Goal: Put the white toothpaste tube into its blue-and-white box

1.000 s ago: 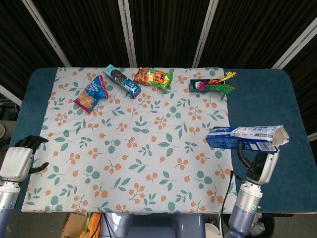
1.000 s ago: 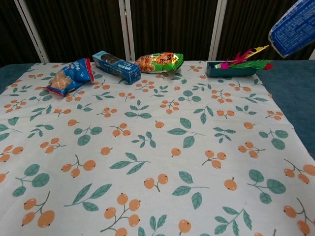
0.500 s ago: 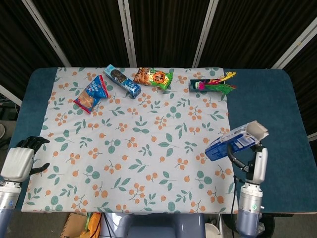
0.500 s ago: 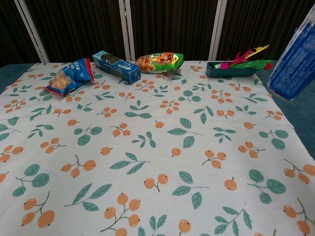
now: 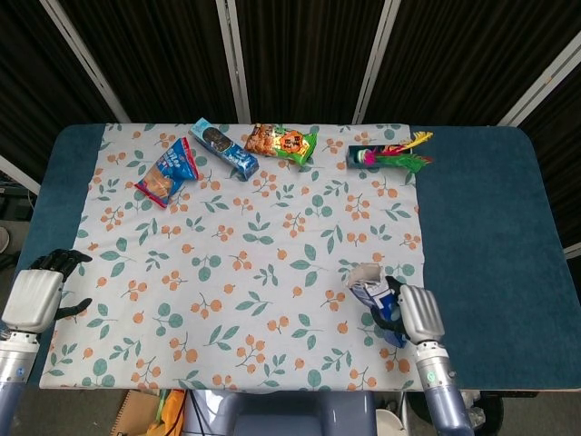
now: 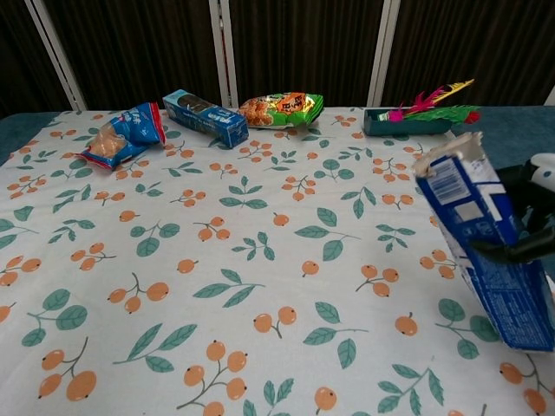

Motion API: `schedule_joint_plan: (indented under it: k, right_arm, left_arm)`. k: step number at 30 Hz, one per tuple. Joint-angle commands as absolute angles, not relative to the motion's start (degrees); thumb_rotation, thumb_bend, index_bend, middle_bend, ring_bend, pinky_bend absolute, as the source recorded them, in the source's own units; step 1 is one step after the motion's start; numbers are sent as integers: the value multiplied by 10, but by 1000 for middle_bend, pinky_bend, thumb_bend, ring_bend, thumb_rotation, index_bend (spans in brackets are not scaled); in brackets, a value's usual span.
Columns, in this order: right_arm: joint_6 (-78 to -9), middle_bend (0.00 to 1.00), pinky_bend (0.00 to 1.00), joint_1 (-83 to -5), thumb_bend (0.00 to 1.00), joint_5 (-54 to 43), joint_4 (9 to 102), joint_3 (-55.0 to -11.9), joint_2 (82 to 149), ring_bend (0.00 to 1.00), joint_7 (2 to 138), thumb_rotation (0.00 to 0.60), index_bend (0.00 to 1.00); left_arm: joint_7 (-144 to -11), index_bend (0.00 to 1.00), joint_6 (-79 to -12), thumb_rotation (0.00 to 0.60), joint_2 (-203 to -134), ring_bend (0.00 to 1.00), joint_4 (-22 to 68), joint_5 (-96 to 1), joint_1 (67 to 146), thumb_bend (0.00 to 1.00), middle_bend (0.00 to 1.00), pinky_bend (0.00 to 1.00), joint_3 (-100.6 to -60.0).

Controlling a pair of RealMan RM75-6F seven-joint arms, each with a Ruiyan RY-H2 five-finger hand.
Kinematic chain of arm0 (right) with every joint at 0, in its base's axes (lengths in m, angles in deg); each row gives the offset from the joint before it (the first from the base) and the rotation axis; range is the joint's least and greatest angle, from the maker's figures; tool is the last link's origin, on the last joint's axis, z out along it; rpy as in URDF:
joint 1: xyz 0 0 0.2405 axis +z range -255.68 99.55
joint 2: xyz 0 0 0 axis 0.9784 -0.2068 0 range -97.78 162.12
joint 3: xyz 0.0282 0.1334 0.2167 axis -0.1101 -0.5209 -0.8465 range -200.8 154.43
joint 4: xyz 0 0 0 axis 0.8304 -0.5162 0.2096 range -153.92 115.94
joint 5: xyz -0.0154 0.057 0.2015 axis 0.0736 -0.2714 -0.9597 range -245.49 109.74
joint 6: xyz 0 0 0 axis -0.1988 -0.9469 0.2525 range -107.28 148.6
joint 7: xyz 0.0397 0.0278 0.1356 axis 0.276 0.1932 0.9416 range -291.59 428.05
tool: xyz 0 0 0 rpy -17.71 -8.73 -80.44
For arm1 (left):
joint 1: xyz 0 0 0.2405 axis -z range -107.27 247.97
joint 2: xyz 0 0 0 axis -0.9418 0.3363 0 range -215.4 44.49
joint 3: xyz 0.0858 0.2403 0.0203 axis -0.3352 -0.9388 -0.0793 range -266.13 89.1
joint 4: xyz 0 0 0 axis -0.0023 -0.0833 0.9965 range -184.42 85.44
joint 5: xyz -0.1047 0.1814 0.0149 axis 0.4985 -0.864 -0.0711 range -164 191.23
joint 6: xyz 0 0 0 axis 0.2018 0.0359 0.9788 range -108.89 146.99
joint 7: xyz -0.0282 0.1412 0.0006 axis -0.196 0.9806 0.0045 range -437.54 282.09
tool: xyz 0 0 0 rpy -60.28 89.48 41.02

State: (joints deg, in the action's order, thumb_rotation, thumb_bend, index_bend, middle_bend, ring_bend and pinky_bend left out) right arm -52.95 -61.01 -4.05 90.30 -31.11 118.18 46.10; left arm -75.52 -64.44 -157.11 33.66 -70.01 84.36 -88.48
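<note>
My right hand (image 5: 410, 313) grips the blue-and-white toothpaste box (image 5: 376, 301) low over the near right part of the cloth. In the chest view the box (image 6: 482, 250) leans with its open flap end up and to the left, and the right hand (image 6: 533, 208) holds it from the right. I see no white toothpaste tube in either view. My left hand (image 5: 38, 292) hovers at the near left table edge, fingers apart, holding nothing.
Along the far edge of the floral cloth (image 5: 254, 263) lie a blue snack bag (image 5: 169, 171), a blue biscuit box (image 5: 223, 149), an orange-green snack pack (image 5: 281, 143) and a dark tray with coloured feathers (image 5: 388, 154). Blue table surface (image 5: 481, 227) borders the cloth.
The right hand has swung down and leftward with the box, from raised and level off the cloth's right edge to low over its near right part, open end now pointing left.
</note>
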Motion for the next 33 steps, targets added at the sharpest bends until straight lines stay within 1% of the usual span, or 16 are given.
schedule_joint_plan:
  k: [1, 3, 5, 6, 7, 8, 10, 12, 16, 22, 25, 28, 31, 33]
  right_arm:
    - [-501, 639, 581, -577, 460, -104, 895, -303, 1203, 537, 385, 600, 518]
    - [-500, 585, 538, -570, 460, -121, 891, -305, 1216, 484, 372, 600, 448]
    - [-499, 475, 448, -566, 461, -131, 885, -305, 1225, 374, 363, 600, 316]
    - [-496, 391, 380, -563, 461, -138, 882, -305, 1231, 289, 359, 600, 221]
    - [-494, 334, 331, -561, 461, -143, 881, -305, 1234, 230, 358, 600, 160]
    - [-492, 243, 255, -559, 460, -147, 880, -306, 1237, 139, 358, 600, 72]
    - [-487, 151, 186, -556, 449, -150, 880, -307, 1241, 51, 362, 600, 7]
    - [-487, 122, 167, -555, 433, -141, 882, -306, 1244, 26, 372, 600, 0]
    - [-492, 95, 128, -557, 427, -128, 889, -304, 1236, 4, 383, 600, 0]
    - [-503, 91, 125, -561, 427, -109, 918, -296, 1189, 1, 376, 600, 0]
    - [-512, 91, 117, -570, 426, -93, 937, -283, 1139, 1, 368, 600, 0]
    - [-516, 91, 112, -582, 426, -60, 953, -259, 1075, 1, 369, 600, 0]
    - [-531, 82, 105, -604, 426, -11, 952, -232, 1009, 1, 393, 600, 0]
    - [-543, 55, 77, -622, 426, 18, 947, -216, 974, 0, 424, 600, 0]
  left_arm:
    - [-756, 300, -642, 600, -1571, 230, 336, -700, 843, 78, 276, 306, -883]
    - [-758, 300, -640, 600, -1571, 230, 336, -700, 843, 78, 276, 306, -881]
    - [-759, 299, -639, 600, -1571, 230, 337, -700, 842, 77, 276, 300, -880]
    - [-759, 299, -639, 600, -1571, 230, 337, -701, 842, 77, 276, 298, -879]
    - [-760, 299, -639, 600, -1571, 230, 336, -701, 842, 77, 276, 294, -878]
    - [-760, 298, -639, 600, -1571, 230, 336, -701, 841, 77, 275, 294, -878]
    - [-761, 296, -637, 600, -1571, 225, 337, -702, 841, 77, 272, 291, -877]
    - [-761, 292, -636, 600, -1571, 219, 337, -703, 840, 77, 266, 284, -877]
    - [-762, 285, -634, 600, -1568, 205, 340, -704, 839, 78, 253, 267, -875]
    - [-764, 267, -633, 600, -1562, 179, 351, -703, 836, 78, 230, 239, -872]
    - [-766, 249, -631, 600, -1555, 149, 361, -702, 834, 78, 203, 205, -872]
    - [-766, 213, -626, 600, -1544, 106, 379, -698, 831, 76, 159, 161, -873]
    - [-762, 176, -619, 600, -1530, 68, 404, -691, 827, 70, 109, 124, -875]
    - [-758, 151, -618, 600, -1520, 47, 422, -689, 823, 67, 81, 99, -879]
